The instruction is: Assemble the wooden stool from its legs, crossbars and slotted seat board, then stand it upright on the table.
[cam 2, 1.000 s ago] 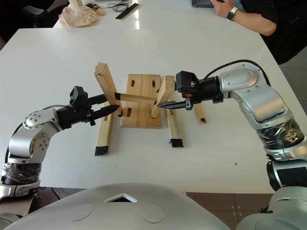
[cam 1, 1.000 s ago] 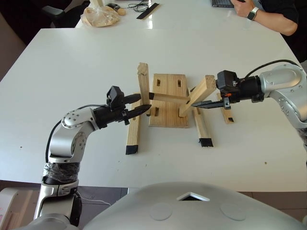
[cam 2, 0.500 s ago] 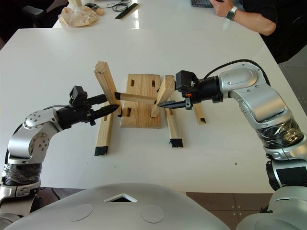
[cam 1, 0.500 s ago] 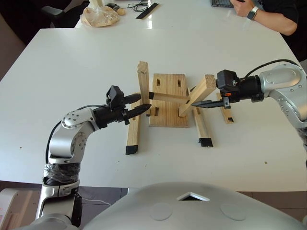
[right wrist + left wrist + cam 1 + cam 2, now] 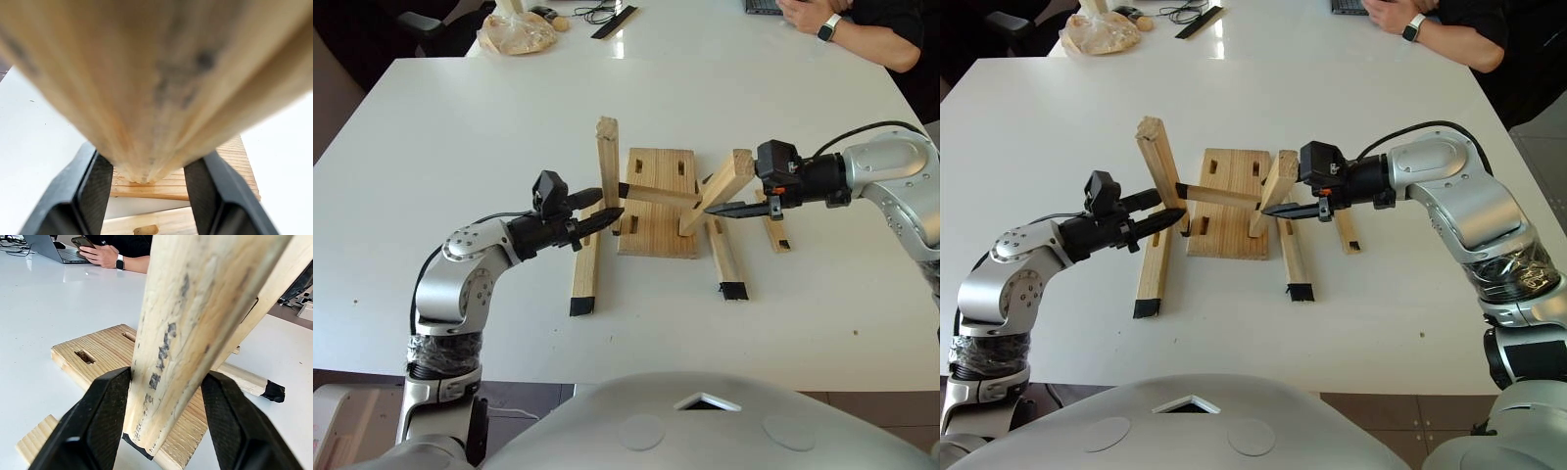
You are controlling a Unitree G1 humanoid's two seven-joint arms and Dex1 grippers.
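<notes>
A pale wooden leg stands nearly upright over the left edge of the slotted seat board, which lies flat on the white table. My left gripper is shut on this leg low down, its black fingers pressing both sides. A thin crossbar joins it to a second leg, tilted over the board's right edge. My right gripper is shut on that leg, with its pads on either side.
Two more legs with black end caps lie flat, one left of the board and one right of it. A shorter piece lies farther right. A bag and a person's hand are at the far edge.
The left gripper has tipped its leg more upright and shifted slightly up. The right gripper and its leg have barely moved.
</notes>
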